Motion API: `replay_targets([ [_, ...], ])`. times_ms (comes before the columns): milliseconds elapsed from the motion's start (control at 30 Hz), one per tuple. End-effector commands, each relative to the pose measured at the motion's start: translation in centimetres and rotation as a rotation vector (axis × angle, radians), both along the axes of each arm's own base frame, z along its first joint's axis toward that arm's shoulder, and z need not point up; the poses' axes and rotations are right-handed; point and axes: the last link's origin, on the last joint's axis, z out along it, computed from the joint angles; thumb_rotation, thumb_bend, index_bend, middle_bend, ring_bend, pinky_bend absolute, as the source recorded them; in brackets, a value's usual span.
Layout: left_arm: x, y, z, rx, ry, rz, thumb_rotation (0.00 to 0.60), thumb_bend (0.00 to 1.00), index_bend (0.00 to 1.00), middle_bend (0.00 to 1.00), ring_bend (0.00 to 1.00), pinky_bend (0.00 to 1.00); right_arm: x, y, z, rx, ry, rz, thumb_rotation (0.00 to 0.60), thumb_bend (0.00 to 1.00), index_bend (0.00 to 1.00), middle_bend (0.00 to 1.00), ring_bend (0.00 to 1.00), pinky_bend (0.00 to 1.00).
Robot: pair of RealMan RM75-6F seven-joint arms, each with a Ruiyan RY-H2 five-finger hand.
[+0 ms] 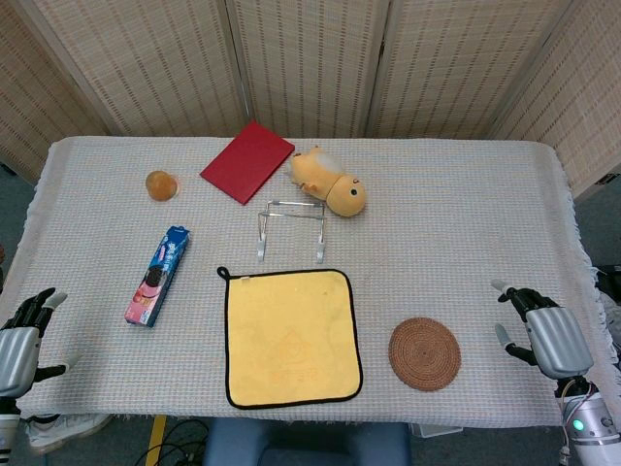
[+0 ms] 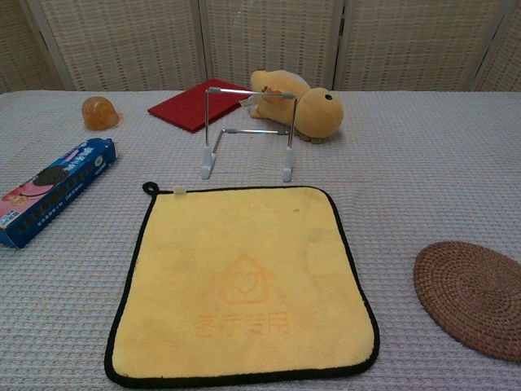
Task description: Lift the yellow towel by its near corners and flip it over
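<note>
The yellow towel [image 1: 291, 337] with a black border lies flat on the table's near middle, its hanging loop at the far left corner. In the chest view the yellow towel [image 2: 242, 281] fills the lower centre and shows a faint house print. My left hand [image 1: 21, 335] hovers at the table's near left edge, fingers apart and holding nothing. My right hand [image 1: 549, 332] sits at the near right edge, likewise spread and empty. Both hands are well away from the towel, and neither shows in the chest view.
A round woven coaster [image 1: 425, 353] lies right of the towel. A blue cookie box [image 1: 157, 275] lies to its left. Behind the towel stands a metal rack [image 1: 291, 229], then a yellow plush toy [image 1: 330, 182], a red book [image 1: 247, 161] and an orange object [image 1: 161, 184].
</note>
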Motion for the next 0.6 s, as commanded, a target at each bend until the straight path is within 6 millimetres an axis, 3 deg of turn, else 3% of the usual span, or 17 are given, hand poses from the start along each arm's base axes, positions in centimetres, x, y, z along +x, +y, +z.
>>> replay_targets([
  [33,0.0,0.0,0.0,-0.001,0.001,0.000,0.600,0.02,0.18,0.13,0.15,0.38,0.0,0.0,0.0,0.003,0.001,-0.001,0.600,0.40,0.18,0.36,0.31,0.41],
  [467,0.3,0.3,0.2,0.000,-0.002,-0.045,0.600,0.02,0.19,0.14,0.15,0.38,0.4,-0.1,0.3,-0.014,0.003,0.019,0.600,0.40,0.18,0.36,0.31,0.41],
  [600,1.0,0.7,0.3,0.001,-0.012,-0.129,0.600,0.02,0.23,0.19,0.20,0.38,0.8,-0.3,0.5,-0.016,-0.006,0.037,0.600,0.40,0.18,0.36,0.31,0.41],
])
